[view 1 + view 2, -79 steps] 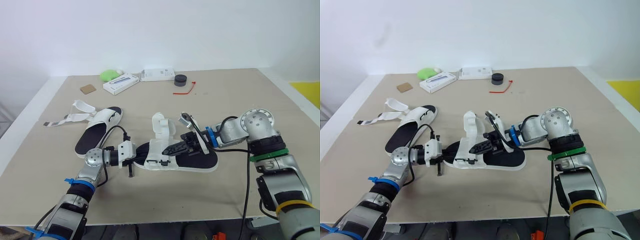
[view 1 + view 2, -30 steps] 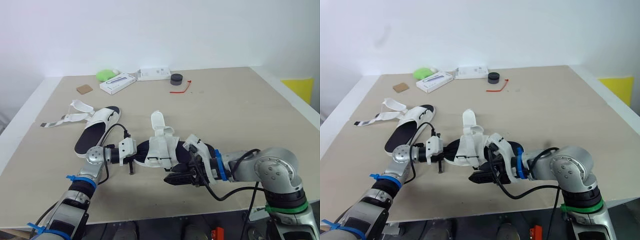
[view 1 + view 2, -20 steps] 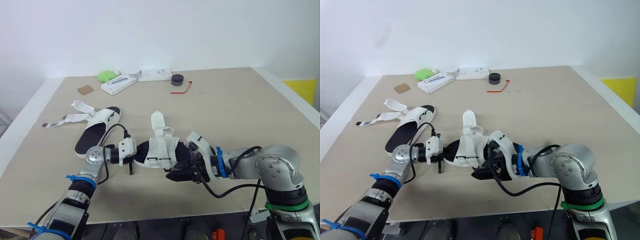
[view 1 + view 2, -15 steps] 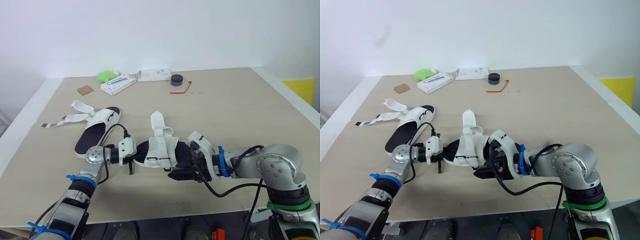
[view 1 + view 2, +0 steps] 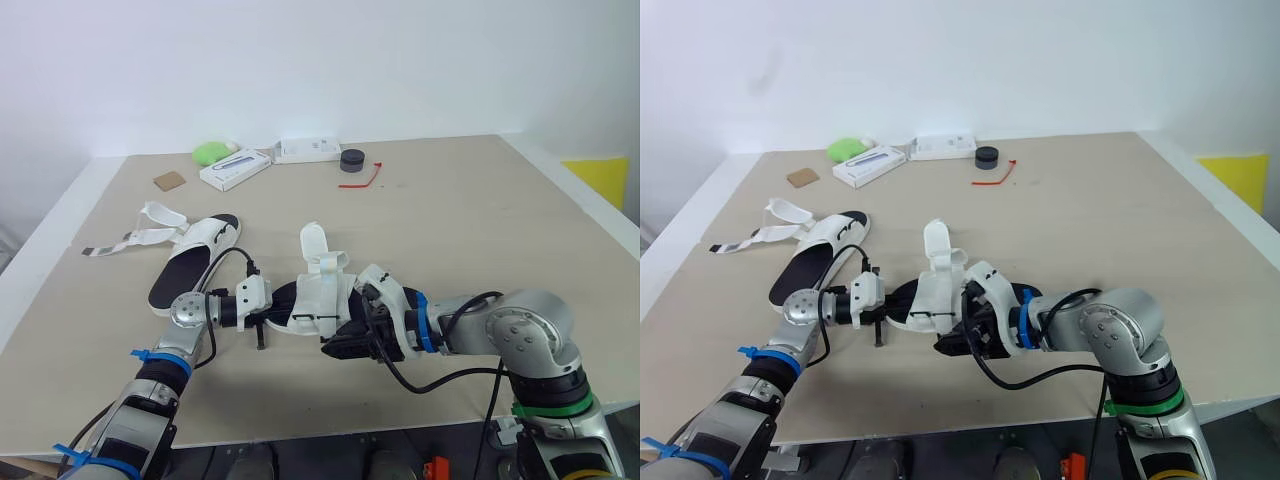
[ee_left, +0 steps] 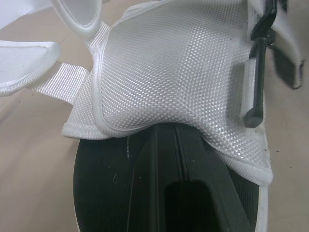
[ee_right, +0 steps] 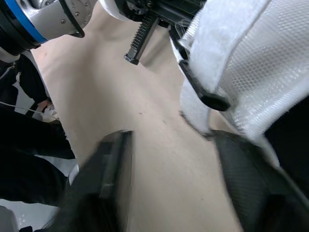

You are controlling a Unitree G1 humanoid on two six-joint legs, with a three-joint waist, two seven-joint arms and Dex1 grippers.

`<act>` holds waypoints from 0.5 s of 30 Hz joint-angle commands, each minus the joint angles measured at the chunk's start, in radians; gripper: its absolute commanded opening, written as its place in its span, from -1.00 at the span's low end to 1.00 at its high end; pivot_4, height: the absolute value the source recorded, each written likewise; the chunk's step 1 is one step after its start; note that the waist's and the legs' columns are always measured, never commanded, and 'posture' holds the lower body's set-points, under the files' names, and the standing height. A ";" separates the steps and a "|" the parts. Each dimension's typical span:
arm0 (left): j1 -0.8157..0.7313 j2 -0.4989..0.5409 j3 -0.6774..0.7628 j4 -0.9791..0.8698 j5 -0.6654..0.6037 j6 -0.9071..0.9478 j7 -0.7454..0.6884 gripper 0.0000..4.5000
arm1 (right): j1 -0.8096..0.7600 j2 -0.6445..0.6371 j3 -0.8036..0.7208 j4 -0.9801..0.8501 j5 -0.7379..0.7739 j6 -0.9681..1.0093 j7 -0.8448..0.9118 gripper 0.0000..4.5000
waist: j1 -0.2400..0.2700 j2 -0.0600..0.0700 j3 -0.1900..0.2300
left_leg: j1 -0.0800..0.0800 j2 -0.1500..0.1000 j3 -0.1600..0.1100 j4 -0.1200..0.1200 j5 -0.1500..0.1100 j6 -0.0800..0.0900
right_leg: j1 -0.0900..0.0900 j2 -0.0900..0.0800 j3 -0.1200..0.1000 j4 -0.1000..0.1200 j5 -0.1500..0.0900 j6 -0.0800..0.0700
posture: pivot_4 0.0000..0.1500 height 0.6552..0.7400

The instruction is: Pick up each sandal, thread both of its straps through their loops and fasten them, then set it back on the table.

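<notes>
Woven white cloth sandal (image 6: 174,72), matt

Our left arm (image 5: 160,375) reaches forward and to the right from the near left, held low with the wrist level. The left gripper (image 5: 272,306) is shut and tucked under the upper at the toe end of the sandal (image 5: 318,295), with one finger (image 6: 166,188) flat on the insole. Our right arm (image 5: 530,345) bends at the elbow and points left. The right gripper (image 5: 338,348) sits at the sandal's near side, its fingers (image 7: 104,179) spread apart.
</notes>
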 commanded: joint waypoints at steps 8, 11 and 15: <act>0.130 0.009 -0.128 0.140 0.149 0.117 -0.043 -1.00 | -0.011 -0.012 0.012 0.016 -0.046 -0.029 0.049 -0.97 | 0.000 0.000 0.000 | 0.000 0.000 0.000 0.000 0.000 0.000 | 0.000 0.000 0.000 0.000 0.000 0.000 | 1.00 1.00; 0.132 0.008 -0.129 0.135 0.148 0.120 -0.044 -1.00 | -0.011 0.003 0.009 0.015 -0.047 -0.023 0.054 -0.97 | 0.000 0.000 0.000 | 0.001 0.000 0.000 0.000 0.000 0.000 | 0.000 0.000 0.000 0.000 0.000 0.000 | 1.00 1.00; 0.129 0.008 -0.128 0.137 0.149 0.121 -0.043 -1.00 | -0.006 0.005 0.001 0.010 -0.037 -0.011 0.062 -0.97 | 0.000 0.000 0.000 | 0.001 0.000 0.000 0.000 0.000 0.000 | 0.000 0.000 0.000 0.000 0.000 0.000 | 1.00 1.00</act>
